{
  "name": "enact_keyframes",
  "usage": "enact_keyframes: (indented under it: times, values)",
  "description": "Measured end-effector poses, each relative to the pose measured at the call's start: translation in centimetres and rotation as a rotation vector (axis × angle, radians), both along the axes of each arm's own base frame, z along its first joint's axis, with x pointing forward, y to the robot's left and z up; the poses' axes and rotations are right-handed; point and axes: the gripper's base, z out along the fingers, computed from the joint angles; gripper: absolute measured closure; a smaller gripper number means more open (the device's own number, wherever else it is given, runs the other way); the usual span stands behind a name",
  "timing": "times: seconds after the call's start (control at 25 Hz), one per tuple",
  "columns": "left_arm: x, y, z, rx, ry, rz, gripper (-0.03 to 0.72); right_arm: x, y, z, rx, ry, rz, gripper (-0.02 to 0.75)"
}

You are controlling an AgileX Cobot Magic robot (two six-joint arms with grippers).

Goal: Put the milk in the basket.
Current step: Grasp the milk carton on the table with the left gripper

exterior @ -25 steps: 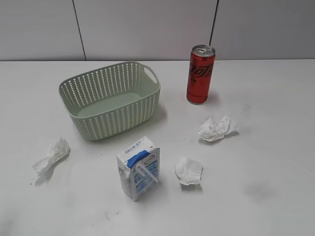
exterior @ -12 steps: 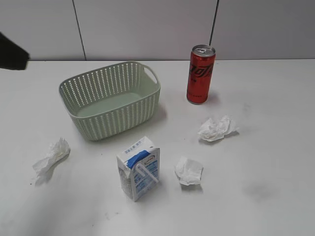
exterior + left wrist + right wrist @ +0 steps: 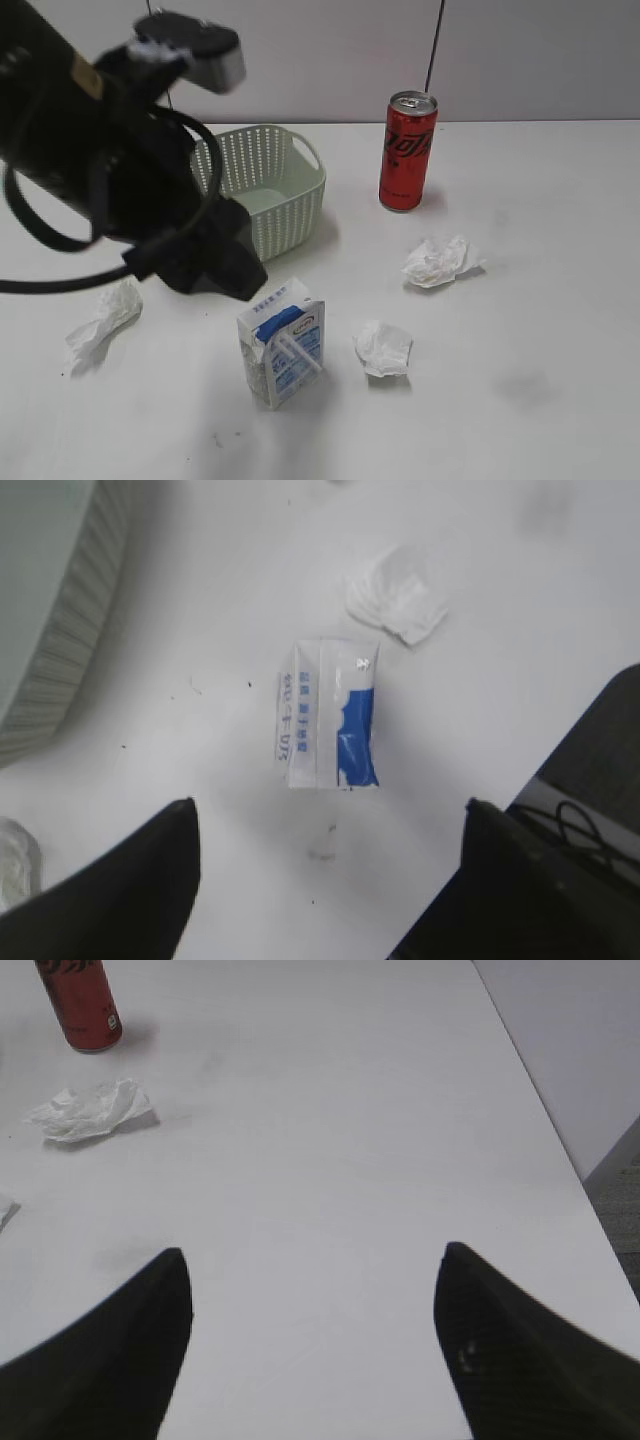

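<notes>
No legible txt: can (image 3: 407, 151), milk (image 3: 283, 343).

matt white table (image 3: 560, 300); perforated plastic basket (image 3: 290, 200); glossy metal can (image 3: 407, 150); printed paperboard milk (image 3: 283, 342); crumpled tissue (image 3: 438, 262).

One milk carton (image 3: 282, 343), one basket (image 3: 268, 188), one red can (image 3: 407, 151), three crumpled tissues (image 3: 438, 261) (image 3: 384, 348) (image 3: 104, 317).

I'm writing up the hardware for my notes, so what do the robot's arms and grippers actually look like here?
The left arm is bulky and black, with a loose black cable looping beside it and a grey camera module mounted on top. A small yellowish marking sits on its upper link. The left gripper and right gripper both show plain matte black, tapered fingers. The right arm itself isn't visible.
</notes>
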Motion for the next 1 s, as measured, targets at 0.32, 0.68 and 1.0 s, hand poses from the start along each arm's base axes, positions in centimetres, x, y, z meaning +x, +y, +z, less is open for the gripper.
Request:
enact_keyframes:
  times: [0.32,0.68,1.0]
  values:
    - [0.3,-3.1,-5.8,0.194,0.087,-0.056,0.082,0.0,0.0,0.0,0.0,0.0,0.0,0.151]
    - [2.6,-5.1,-8.2,0.22,0.06,-0.058,0.054,0.0,0.0,0.0,-0.001,0.0,0.0,0.152]
    - [3.6,-5.9,-11.6,0.263,0.08,-0.059,0.055,0.0,0.0,0.0,0.0,0.001,0.0,0.152]
